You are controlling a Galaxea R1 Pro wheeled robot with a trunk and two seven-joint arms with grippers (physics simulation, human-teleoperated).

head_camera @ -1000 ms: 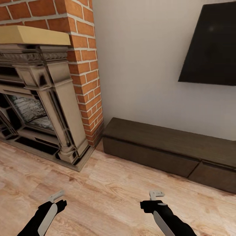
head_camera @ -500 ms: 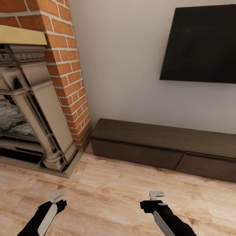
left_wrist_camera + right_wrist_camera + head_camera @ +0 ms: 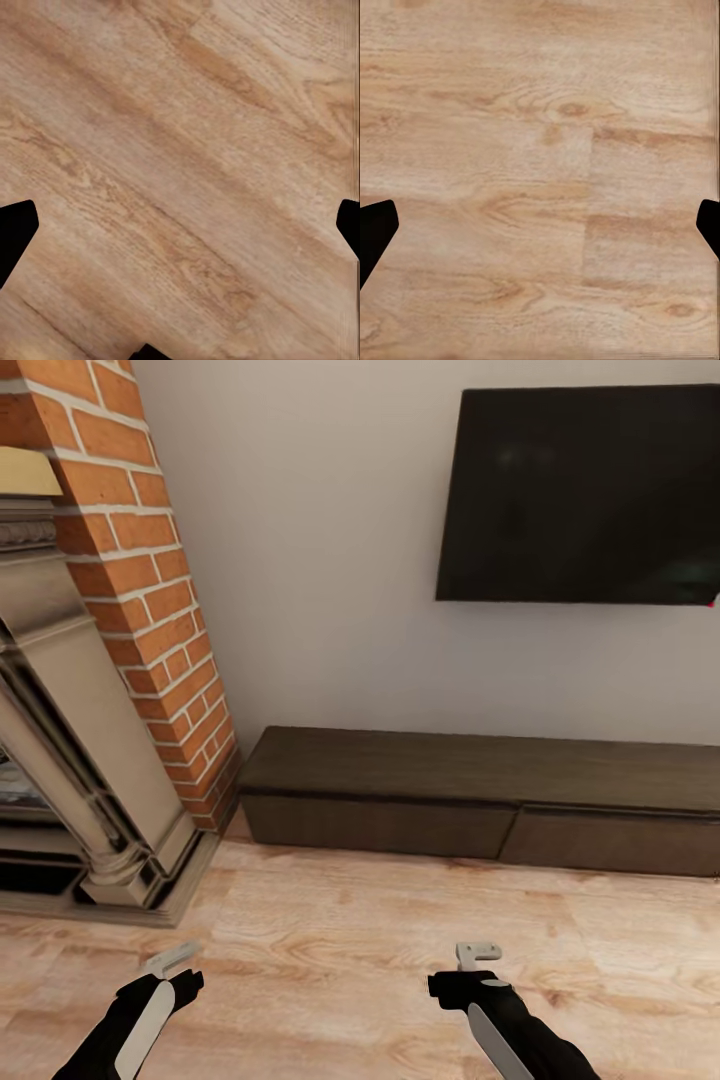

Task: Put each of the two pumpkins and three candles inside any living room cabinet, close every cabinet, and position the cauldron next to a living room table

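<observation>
Cabinet [image 3: 480, 800], long, low and dark brown, sits flush against the pale wall of the living room, its flat handleless drawer fronts all closed, with a seam dividing the left front from the right one. Above it hangs a large black television screen [image 3: 585, 495], mounted on the wall. To the cabinet's left rises a red brick chimney column [image 3: 140, 610], and beside that stands the ornate carved fireplace surround [image 3: 70, 760] with its stepped base on the floor. Light wood-grain flooring [image 3: 340, 920] stretches from the cabinet toward the camera. Both black arms reach forward low over the boards, well apart from the cabinet: the left gripper [image 3: 168, 960] at the head view's lower left and the right gripper [image 3: 478, 954] at lower centre-right, neither holding anything. In the left wrist view the dark fingertips [image 3: 16, 232] sit at opposite edges of the frame with bare planks between them, so the jaws stand wide apart; the right wrist view shows the same spread, fingertips [image 3: 375, 236] far apart over the floor.
</observation>
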